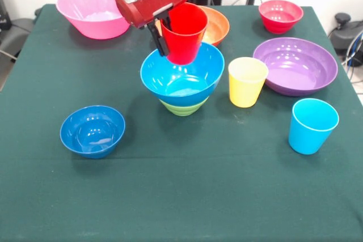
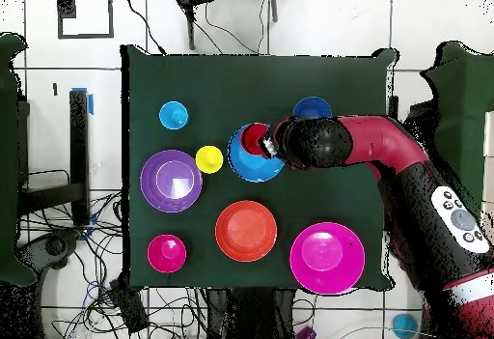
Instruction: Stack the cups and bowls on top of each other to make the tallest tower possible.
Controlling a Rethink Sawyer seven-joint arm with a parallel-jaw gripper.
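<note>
My gripper (image 1: 163, 37) is shut on the rim of the red cup (image 1: 184, 31) and holds it upright, tilted a little, just above the large blue bowl (image 1: 181, 77). That bowl sits on the small green bowl (image 1: 182, 107) at the table's middle. The yellow cup (image 1: 247, 81) stands right of the pile, and the sky-blue cup (image 1: 312, 125) stands further front right. The small blue bowl (image 1: 92, 130) is at the front left. In the overhead view the red cup (image 2: 253, 140) is over the large blue bowl (image 2: 253, 161), next to my gripper (image 2: 268, 146).
The large pink bowl (image 1: 93, 8) is at the back left. The orange bowl (image 1: 216, 24) is behind the pile. The small red bowl (image 1: 280, 15) is at the back right. The wide purple bowl (image 1: 295, 65) lies right of the yellow cup.
</note>
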